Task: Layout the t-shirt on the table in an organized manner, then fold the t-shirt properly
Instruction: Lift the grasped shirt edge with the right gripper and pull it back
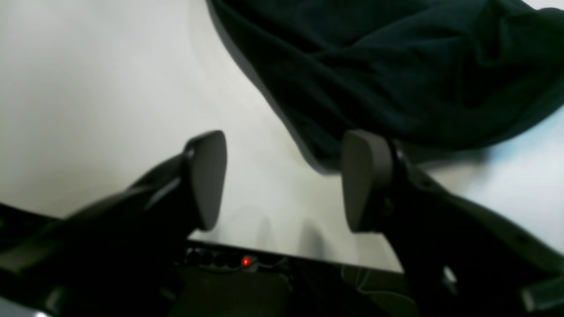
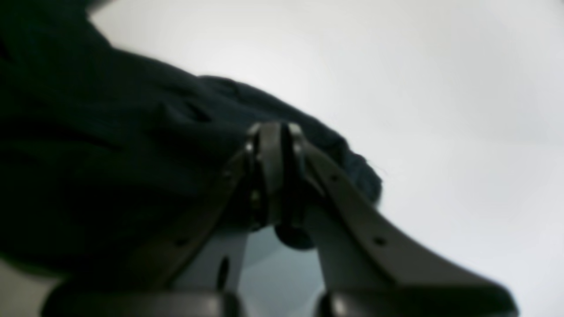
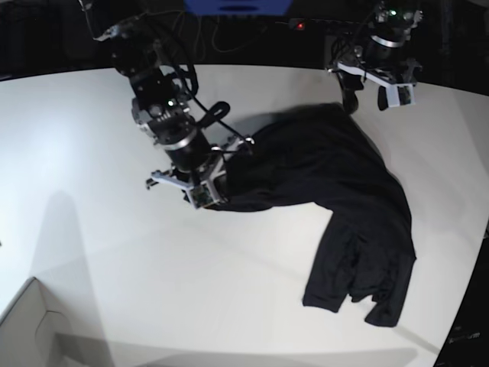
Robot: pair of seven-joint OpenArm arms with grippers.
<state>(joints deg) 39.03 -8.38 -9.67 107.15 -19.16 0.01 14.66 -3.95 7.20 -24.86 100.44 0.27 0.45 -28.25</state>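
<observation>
Black t-shirt (image 2: 110, 145) pinched in right tool (image 2: 277, 145).

Robot lab: bare white table (image 3: 92, 252), dark surround, cabling, red indicator light (image 3: 301, 26).

t-shirt (image 3: 336, 191) — black, crumpled, unfolded | sprawled right of centre on white table (image 3: 92, 138)

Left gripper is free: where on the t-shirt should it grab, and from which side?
Probably the t-shirt's far edge beside the open left gripper, approached from above at the table's far side: that edge lies flat and exposed there, while the right gripper already pinches the opposite edge.
</observation>
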